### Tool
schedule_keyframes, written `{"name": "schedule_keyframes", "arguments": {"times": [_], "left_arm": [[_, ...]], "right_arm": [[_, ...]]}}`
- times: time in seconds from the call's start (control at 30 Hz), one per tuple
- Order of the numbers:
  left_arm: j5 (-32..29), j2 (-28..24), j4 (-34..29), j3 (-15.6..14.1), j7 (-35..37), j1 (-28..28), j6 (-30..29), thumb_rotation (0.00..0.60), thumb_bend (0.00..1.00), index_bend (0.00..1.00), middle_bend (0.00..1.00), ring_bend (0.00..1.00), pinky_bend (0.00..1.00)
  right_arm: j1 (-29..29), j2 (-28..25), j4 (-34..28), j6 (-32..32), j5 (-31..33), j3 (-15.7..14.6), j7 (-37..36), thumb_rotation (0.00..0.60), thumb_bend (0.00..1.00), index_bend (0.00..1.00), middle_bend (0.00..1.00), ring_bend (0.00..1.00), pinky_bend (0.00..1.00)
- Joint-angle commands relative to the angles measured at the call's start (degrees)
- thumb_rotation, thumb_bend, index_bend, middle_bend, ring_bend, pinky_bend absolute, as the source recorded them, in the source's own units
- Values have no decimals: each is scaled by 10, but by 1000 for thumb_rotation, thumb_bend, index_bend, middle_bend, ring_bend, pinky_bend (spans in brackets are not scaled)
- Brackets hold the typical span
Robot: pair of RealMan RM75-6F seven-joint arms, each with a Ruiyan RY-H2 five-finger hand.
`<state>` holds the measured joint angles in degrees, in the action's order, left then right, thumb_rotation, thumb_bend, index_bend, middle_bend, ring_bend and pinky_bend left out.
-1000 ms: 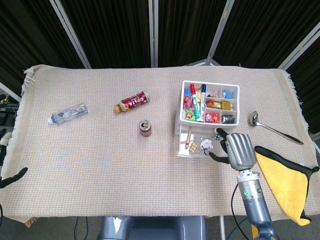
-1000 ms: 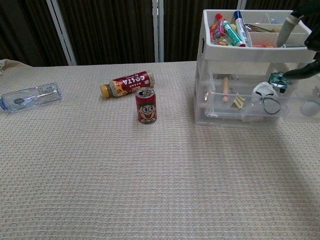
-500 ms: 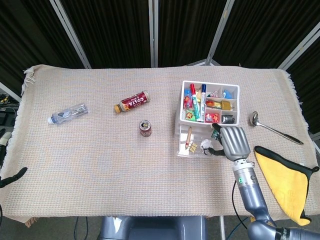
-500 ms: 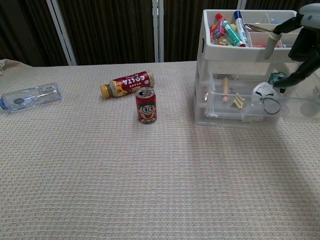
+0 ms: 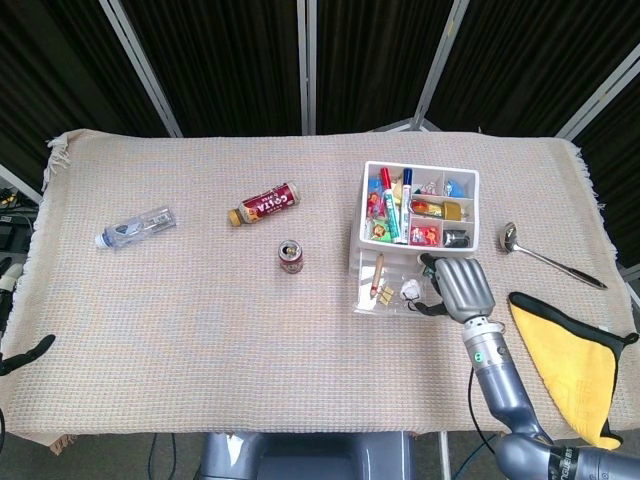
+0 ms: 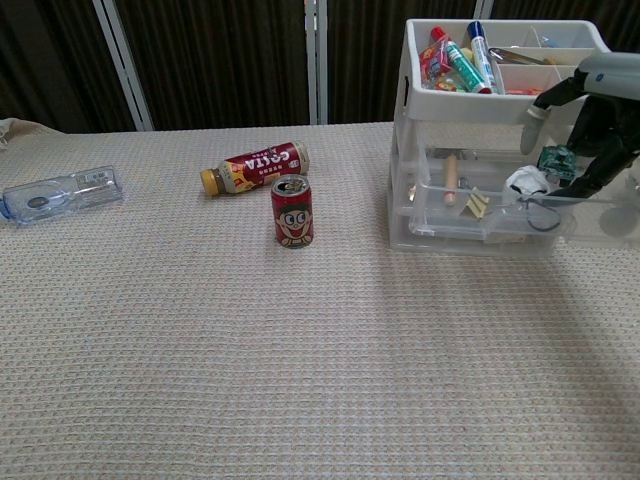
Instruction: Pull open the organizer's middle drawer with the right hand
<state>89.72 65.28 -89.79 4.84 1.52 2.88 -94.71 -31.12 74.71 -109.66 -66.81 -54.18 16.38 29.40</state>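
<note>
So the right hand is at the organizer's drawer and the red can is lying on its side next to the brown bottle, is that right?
Not quite. The red can stands upright, its open top showing in the head view; the brown bottle lies on its side. The right hand is indeed at the organizer's drawer.

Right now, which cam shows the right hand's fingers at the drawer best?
Chest view: the right hand faces the drawer side-on, fingers reaching down to its front edge. Head view shows mostly the hand's back, with only two fingertips showing.
</note>
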Motion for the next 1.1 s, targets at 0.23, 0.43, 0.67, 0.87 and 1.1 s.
{"name": "schedule_keyframes", "arguments": {"times": [0.23, 0.43, 0.67, 0.87, 1.1], "left_arm": [[-4, 0, 1, 1, 4, 0, 2, 600, 94, 0, 0, 0, 0], [-4, 0, 1, 2, 4, 0, 2, 600, 95, 0, 0, 0, 0], [-3, 0, 1, 2, 6, 0, 1, 600, 96, 0, 0, 0, 0], [-3, -1, 1, 2, 8, 0, 1, 600, 97, 0, 0, 0, 0], [-4, -1, 1, 2, 9, -1, 1, 600, 98, 0, 0, 0, 0]], "right_arm": [[-8, 18, 24, -2, 2, -12, -16, 600, 10, 462, 1000, 1000, 699], [-12, 28, 35, -3, -12, -17, -34, 600, 145, 499, 1000, 1000, 699], [-15, 35, 40, 1, -15, -21, -52, 600, 236, 531, 1000, 1000, 699], [-17, 38, 42, 2, -12, -25, -56, 600, 330, 537, 1000, 1000, 699], [-17, 35, 34, -6, -16, -26, -63, 600, 385, 546, 1000, 1000, 699]]}}
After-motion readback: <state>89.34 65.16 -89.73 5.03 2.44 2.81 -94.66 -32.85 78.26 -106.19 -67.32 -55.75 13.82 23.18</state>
